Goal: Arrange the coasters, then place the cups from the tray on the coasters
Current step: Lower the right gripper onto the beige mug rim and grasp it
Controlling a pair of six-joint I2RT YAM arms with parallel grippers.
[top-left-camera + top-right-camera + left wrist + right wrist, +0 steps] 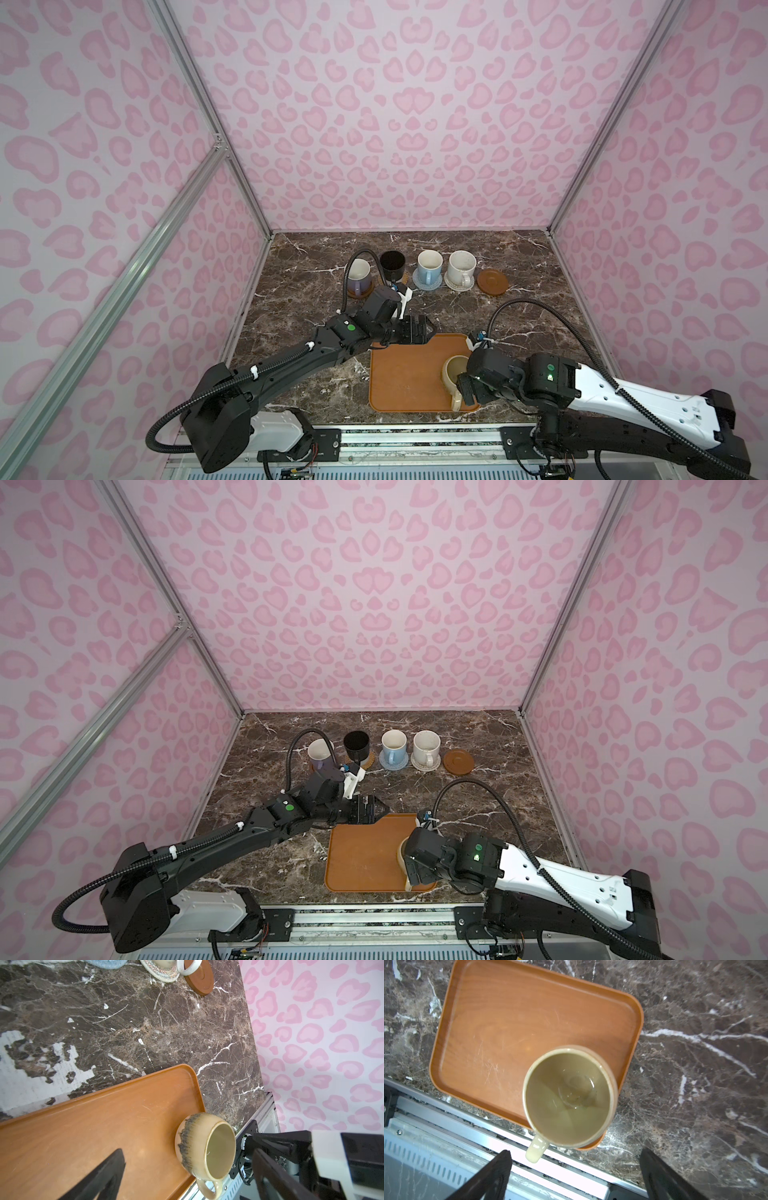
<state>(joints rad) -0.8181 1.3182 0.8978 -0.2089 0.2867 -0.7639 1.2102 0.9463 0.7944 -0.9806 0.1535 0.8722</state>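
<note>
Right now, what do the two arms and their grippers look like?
Left arm: black links, a white shell at the base, white cable ties, a round green sticker. Right arm: white forearm shell, black joints, a green sticker. A black ribbed cable loops over each wrist. The left gripper and right gripper have flat black tapered fingers.

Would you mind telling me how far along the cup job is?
Done: four mugs stand on coasters in the back row. In hand: the open right gripper hovers by the beige mug on the tray. Left: moving it to the empty brown coaster.
</note>
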